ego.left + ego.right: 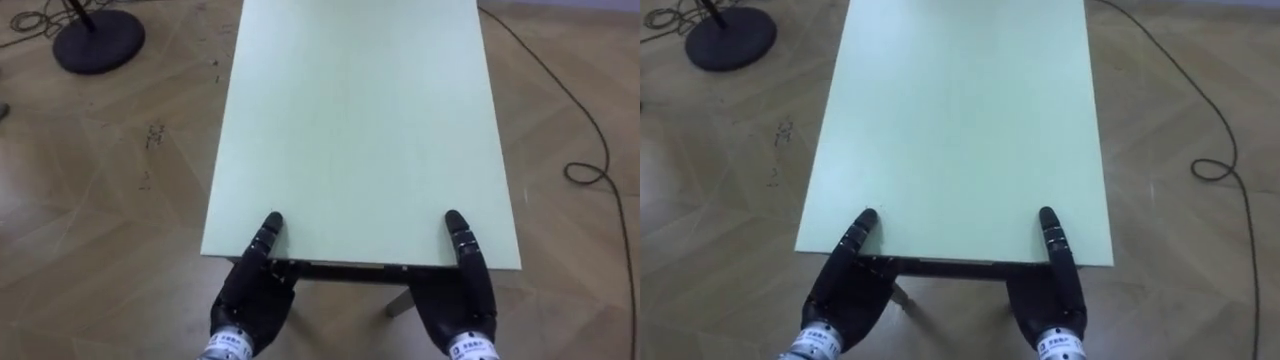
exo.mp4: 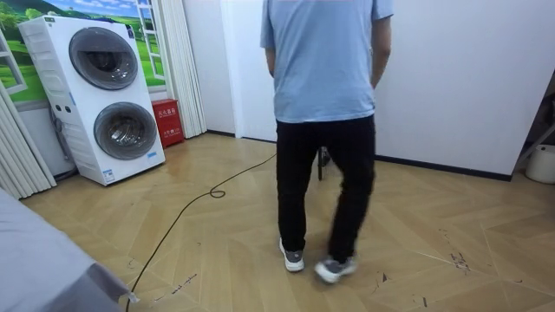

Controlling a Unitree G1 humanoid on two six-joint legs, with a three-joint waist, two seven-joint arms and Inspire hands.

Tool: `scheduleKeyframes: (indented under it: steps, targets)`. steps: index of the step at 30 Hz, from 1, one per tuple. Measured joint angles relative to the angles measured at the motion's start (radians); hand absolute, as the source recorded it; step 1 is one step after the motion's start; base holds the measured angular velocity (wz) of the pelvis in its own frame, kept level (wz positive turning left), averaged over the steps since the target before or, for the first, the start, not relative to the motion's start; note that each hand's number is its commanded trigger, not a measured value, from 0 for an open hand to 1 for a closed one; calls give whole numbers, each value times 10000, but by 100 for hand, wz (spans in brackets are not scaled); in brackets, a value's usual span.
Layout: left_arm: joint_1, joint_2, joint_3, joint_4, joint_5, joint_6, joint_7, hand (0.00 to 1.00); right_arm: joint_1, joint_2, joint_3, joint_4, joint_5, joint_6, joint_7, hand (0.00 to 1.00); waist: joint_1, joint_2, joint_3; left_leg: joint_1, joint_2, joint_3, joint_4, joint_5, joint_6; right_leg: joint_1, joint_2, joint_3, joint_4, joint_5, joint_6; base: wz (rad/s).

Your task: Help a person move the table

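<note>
Parquet floor (image 1: pixel 100 200), pale green table (image 1: pixel 360 120) — white walls (image 2: pixel 460 78)

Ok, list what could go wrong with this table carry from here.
1. The left hand and right hand meet the green table only at its near edge; a tilt or tug might slip it free.
2. The round black stand base lies left of the table, farther ahead; drifting that way might bump the table into it.

table (image 1: pixel 350 120): pale green, on parquet floor (image 1: pixel 100 230) | floor: cable (image 1: pixel 570 172), stand base (image 1: pixel 98 45)
</note>
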Motion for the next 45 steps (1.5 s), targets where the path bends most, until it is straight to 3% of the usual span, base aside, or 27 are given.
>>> scheduleKeyframes:
  steps: [2, 3, 4, 6, 9, 14, 18, 20, 21, 22, 24, 26, 29, 33, 35, 38, 39, 40, 41, 42, 45]
  targets:
    - [3, 6, -127, 118, -14, -13, 0, 100, 151, 13, -62, 3, -1, 2, 0, 100, -244, -16, 24, 105, -290, -510, 178, -64, 112, -328, -94, 870, 876, -152, 20, 82]
    - [9, 48, -156, 137, -100, -12, 17, 100, 198, 3, -44, 1, 12, 3, 0, 100, -297, -14, 27, 83, -457, -901, 276, -73, 128, -372, 193, 1481, 550, -619, 36, 80]
    - [8, 79, -157, 136, -139, -10, 25, 100, 194, 6, -39, 0, 16, 22, 2, 100, -345, -19, 23, -6, -535, -1102, 360, -73, 127, -407, 552, 1820, -453, -820, 5, 78]
    - [2, 37, -140, 152, -223, 6, 80, 100, 168, -13, 25, -41, -23, -13, 0, 100, -548, -27, -9, -142, -707, -1580, 454, -43, 59, -264, 956, 2045, -1366, -556, 4, 85]
    - [4, 91, -136, 146, -245, 75, 161, 100, 86, -161, 18, -42, -6, -7, -168, 100, -239, -57, -22, -83, -525, -1578, 128, 104, -130, 112, 1119, 1584, -1891, -355, -153, 39]
    - [7, 274, -161, -51, -350, 64, 378, 100, 80, -166, 337, -186, 90, -269, -435, 100, 20, -155, -67, 186, -307, -1812, -360, 325, -286, 892, 1416, 1419, -2831, -197, -255, 42]
    - [4, 350, -131, -121, -310, 47, 379, 100, 34, -192, 387, -192, 181, -276, -461, 100, 87, -167, -72, 114, -212, -1707, -391, 419, -395, 1313, 1418, 629, -3025, -187, -272, 60]
    - [6, 358, -135, -103, -316, 48, 379, 100, 58, -179, 451, -168, 189, -325, -460, 100, 29, -170, -69, 33, -110, -1468, -394, 473, -404, 1562, 1410, 258, -3142, -187, -272, 76]
    - [6, 350, -134, -96, -314, 48, 373, 100, 69, -159, 413, -168, 186, -323, -447, 100, -88, -170, -70, -75, 70, -822, -379, 522, -371, 1676, 1411, 38, -3255, -187, -273, 89]
    - [5, 332, -130, -96, -262, 49, 345, 100, 70, -158, 391, -168, 186, -321, -399, 100, -199, -169, -71, -231, 375, 238, -392, 606, -279, 1775, 1403, -154, -3396, -190, -270, 90]
    - [3, 240, -84, -96, -103, 49, 272, 100, 89, -110, 319, -169, 154, -319, -306, 100, -237, -169, -71, -319, 720, 1456, -417, 696, -159, 1751, 1389, -273, -3425, -205, -252, 73]
    - [22, 228, -78, -94, -98, 52, 264, 100, 91, -98, 260, -170, 115, -251, -289, 100, -115, -162, -73, -407, 738, 1569, -394, 720, -123, 1742, 1381, -389, -3440, -246, -240, 38]
    - [58, 166, -85, -85, -86, 52, 255, 100, 90, -110, 146, -170, 67, -131, -290, 100, 27, -140, -85, -590, 466, 1164, -446, 879, -30, 1722, 1216, -794, -3311, -373, -193, 45]
    - [123, 151, -78, -85, -116, 52, 257, 100, 59, -178, 153, -172, 12, -110, -308, 100, 415, -106, -92, -665, 271, 844, -394, 962, 104, 1724, 1037, -849, -2972, -455, -70, 35]
    - [121, 130, -101, -87, -155, -19, 246, 100, -30, -213, 176, -175, -3, -94, -317, 100, 427, -95, -102, -799, 128, 642, -285, 991, 185, 1642, 890, -860, -2671, -553, -1, 42]
    - [127, 55, -103, -87, -206, -63, 221, 100, -44, -286, 182, -277, -16, -131, -363, 100, 567, -90, -107, -815, -271, 358, -206, 905, 348, 1262, 320, -880, -1347, -862, 114, 38]
    - [127, 32, -143, -87, -206, -72, 222, 100, -20, -290, 184, -275, -10, -132, -385, 100, 484, -80, -108, -816, -477, 70, -67, 864, 442, 964, 4, -795, -308, -871, 110, 71]
    - [127, 40, -174, -84, -205, -86, 228, 100, 30, -238, 192, -256, -5, -133, -406, 100, 328, -135, -95, -765, -732, -256, 115, 742, 643, 435, -337, -369, 1063, -757, -63, 74]
    - [133, 44, -245, -62, -205, -86, 230, 100, 68, -220, 191, -250, 0, -133, -409, 100, 271, -141, -98, -746, -869, -493, 198, 718, 697, 90, -374, 109, 1652, -703, -216, 69]
    - [162, 85, -275, -37, -209, -133, 230, 100, 149, -203, 222, -250, 21, -131, -409, 100, 209, -122, -99, -734, -1098, -954, 313, 708, 779, -554, -137, 930, 2256, -777, -264, 71]
    - [172, 236, -368, -14, -257, -184, 230, 100, 361, -142, 219, -253, 122, -126, -392, 100, -232, -98, -85, -713, -1442, -1626, 376, 877, 825, -1257, 418, 2027, 1054, -834, -166, 96]
